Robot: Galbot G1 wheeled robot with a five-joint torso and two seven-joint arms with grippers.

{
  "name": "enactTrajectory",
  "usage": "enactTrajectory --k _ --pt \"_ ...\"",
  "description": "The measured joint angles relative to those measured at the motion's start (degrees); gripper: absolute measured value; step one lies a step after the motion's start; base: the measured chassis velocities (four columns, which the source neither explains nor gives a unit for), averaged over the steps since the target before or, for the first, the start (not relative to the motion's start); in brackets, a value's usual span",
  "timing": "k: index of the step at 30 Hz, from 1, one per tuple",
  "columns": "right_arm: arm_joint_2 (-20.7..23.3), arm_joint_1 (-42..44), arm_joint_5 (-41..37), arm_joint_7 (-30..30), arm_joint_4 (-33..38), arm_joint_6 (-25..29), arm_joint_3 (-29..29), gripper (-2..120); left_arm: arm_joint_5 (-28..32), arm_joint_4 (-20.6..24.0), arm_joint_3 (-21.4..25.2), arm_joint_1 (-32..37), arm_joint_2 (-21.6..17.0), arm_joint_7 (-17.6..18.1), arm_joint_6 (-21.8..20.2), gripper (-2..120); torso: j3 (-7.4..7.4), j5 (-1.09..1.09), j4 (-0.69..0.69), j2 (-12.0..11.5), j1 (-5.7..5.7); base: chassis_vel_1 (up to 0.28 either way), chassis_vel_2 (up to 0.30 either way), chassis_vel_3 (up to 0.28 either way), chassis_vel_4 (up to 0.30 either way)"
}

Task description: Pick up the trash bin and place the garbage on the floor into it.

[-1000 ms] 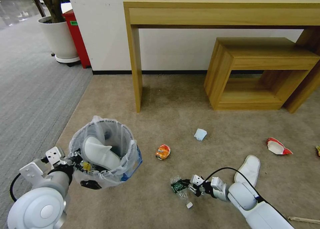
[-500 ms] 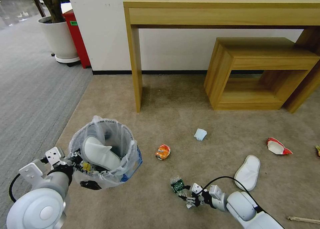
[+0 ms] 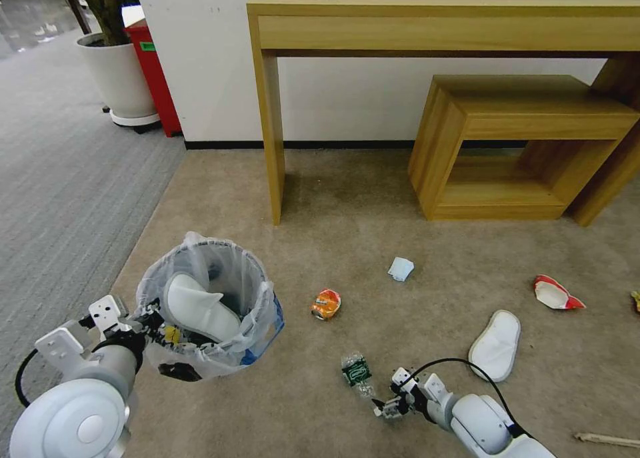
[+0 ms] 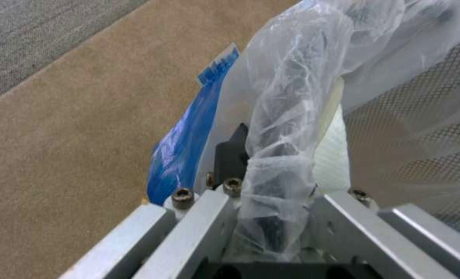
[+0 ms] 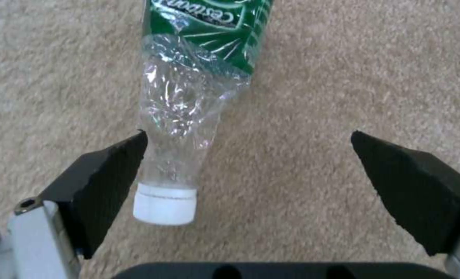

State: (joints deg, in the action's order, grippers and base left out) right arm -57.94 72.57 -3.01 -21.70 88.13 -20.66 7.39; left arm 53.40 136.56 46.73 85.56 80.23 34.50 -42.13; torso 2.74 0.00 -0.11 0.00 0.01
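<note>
Right wrist view: open right hand (image 5: 248, 155) astride crushed bottle (image 5: 189, 100).

Bottle (image 3: 356, 371) lies right of the trash bin (image 3: 208, 308) — can (image 3: 325, 304) behind it.

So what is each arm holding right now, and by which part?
Left tool grips the trash bin by its bag-wrapped rim. Right tool is open, holding nothing, straddling the crushed bottle's neck.
</note>
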Motion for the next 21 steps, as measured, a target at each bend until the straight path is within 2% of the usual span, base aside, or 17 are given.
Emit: enactTrajectory --k 4,8,10,14,21 --pt "-0.7 -0.7 -0.9 0.6 -1.2 -0.2 -0.6 100 0.0 0.1 0.0 0.0 -0.2 0.0 0.0 1 0.0 0.0 0.0 0.0 0.0 0.0 0.0 0.0 0.0" --pt "-1.6 -1.4 -0.9 -1.5 -2.9 2.3 -0.8 100 0.0 0.1 0.0 0.0 -0.3 0.0 0.0 1 0.0 0.0 0.0 0.0 0.0 0.0 0.0 0.0 0.0" --pt "-2.7 -2.2 -0.7 -5.6 -4.3 6.6 -0.9 100 0.0 0.0 0.0 0.0 -0.3 0.0 0.0 1 0.0 0.0 0.0 0.0 0.0 0.0 0.0 0.0 0.0" --pt "-3.2 -2.9 0.0 -9.4 -4.9 9.9 -1.1 100 -0.1 -0.2 -0.1 -0.2 -0.1 0.0 0.0 1 0.0 0.0 0.0 0.0 0.0 0.0 0.0 0.0 0.0" --pt "-4.3 -3.7 1.0 -8.6 -6.2 10.1 -1.4 100 -0.5 -0.6 -0.4 -0.3 0.3 -0.1 0.0 1 0.0 0.0 0.0 0.0 0.0 0.0 0.0 0.0 0.0"
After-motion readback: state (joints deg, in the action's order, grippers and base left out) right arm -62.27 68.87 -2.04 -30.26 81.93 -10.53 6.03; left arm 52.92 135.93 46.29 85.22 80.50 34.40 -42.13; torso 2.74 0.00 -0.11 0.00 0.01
